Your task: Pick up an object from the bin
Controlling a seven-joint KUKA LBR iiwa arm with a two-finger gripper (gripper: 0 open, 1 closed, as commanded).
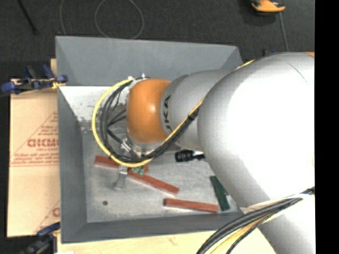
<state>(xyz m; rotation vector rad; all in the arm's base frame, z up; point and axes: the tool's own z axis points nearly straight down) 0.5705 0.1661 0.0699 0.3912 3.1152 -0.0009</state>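
The gripper [121,179] hangs low in the left half of the bin [71,184], under the arm's orange cover [145,110], and its tip sits right at a long reddish-brown strip [159,184]. Whether it is open or closed I cannot tell, since the wrist and cables hide most of it from above. In my judgement the step in hand is settling onto that strip. Doing it well means taking the strip across its narrow width rather than along its length, going down to floor level, and closing only once the strip is squarely centred (a grab near one end would likely let the long piece swing or slip out). The strip lies flat on the bin floor, slanting from left of centre down toward the lower middle, its left part passing by the gripper; it looks thin, straight and rigid. A second strip of the same colour [190,206] lies near the front wall, apart from it. A dark green piece [220,193] and a small black piece [185,155] lie to the right, clear of the gripper.
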